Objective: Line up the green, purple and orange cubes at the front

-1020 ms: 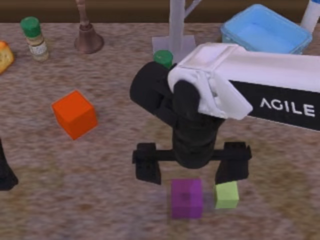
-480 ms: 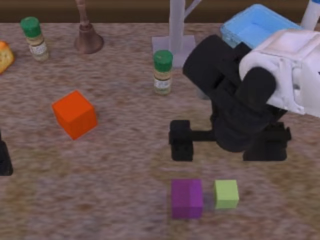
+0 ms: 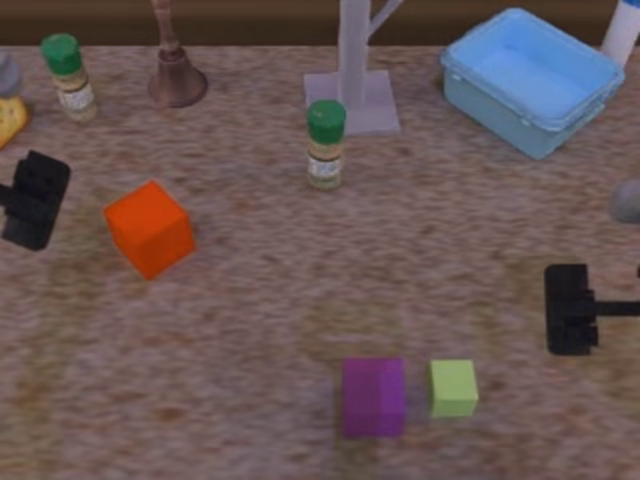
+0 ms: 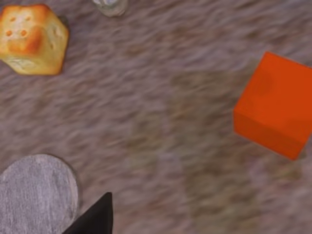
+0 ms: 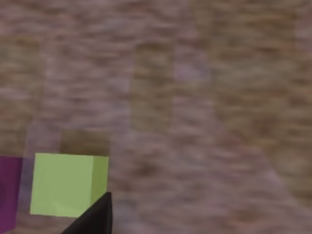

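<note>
Purple cube (image 3: 374,396) and the little green cube (image 3: 453,388) sit side by side at the front of the surface (image 3: 300,300), a narrow gap between them. Orange cube (image 3: 149,227) is off on the left, well apart from those two. Left end effector (image 3: 34,200) is near the left edge, just beside the orange cube, holding nothing. Right end effector (image 3: 572,309) is at the right edge, clear of the green cube. Can't tell whether either is released or clenched.

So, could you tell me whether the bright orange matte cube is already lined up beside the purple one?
No, the orange cube sits apart at the table's left.
</note>
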Robot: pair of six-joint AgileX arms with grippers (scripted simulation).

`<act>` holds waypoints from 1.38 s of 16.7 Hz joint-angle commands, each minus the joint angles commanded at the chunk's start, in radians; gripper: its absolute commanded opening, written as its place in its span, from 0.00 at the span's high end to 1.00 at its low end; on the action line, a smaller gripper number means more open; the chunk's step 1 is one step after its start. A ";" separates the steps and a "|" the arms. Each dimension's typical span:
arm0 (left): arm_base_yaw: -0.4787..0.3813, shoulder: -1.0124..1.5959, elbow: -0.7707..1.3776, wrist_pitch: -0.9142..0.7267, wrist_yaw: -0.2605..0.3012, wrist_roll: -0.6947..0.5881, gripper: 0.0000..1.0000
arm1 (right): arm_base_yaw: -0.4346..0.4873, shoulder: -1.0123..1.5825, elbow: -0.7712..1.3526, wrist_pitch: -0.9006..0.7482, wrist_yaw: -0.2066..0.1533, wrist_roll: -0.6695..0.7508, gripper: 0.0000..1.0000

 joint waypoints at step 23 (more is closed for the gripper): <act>-0.118 1.125 0.923 -0.585 0.005 0.322 0.00 | -0.457 -1.100 -0.732 0.668 -0.107 -0.411 0.00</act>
